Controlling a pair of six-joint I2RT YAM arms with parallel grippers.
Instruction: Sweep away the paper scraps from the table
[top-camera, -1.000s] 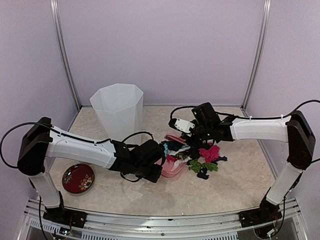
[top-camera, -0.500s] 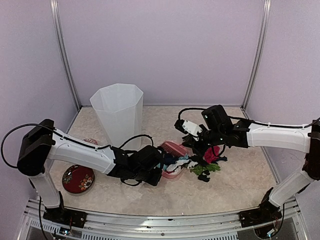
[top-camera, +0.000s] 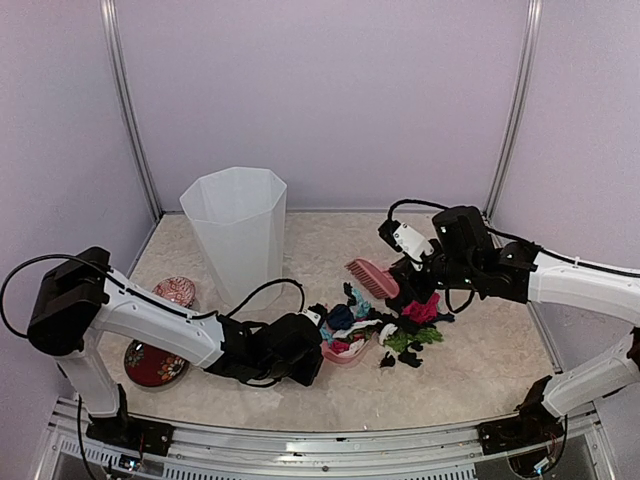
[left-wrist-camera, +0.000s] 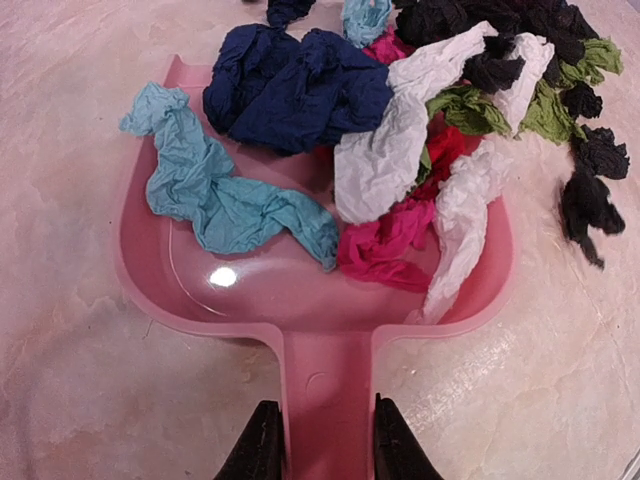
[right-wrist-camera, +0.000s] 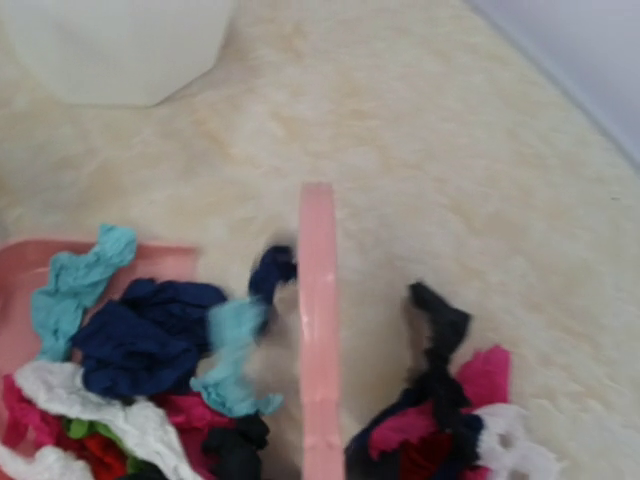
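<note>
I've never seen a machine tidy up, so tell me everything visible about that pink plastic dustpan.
The pink plastic dustpan looks smooth and glossy: a shallow scoop with a raised rim and a flat handle. It lies on the beige stone-patterned table, mouth pointing away from the left tool, whose two black fingers clamp the handle. Crumpled paper scraps in teal, navy, white and magenta lie inside it, with more spilling past its open edge.

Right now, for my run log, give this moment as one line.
left pincer: shut on dustpan handle | right pincer: shut on brush | scraps: some in dustpan, some on table
</note>
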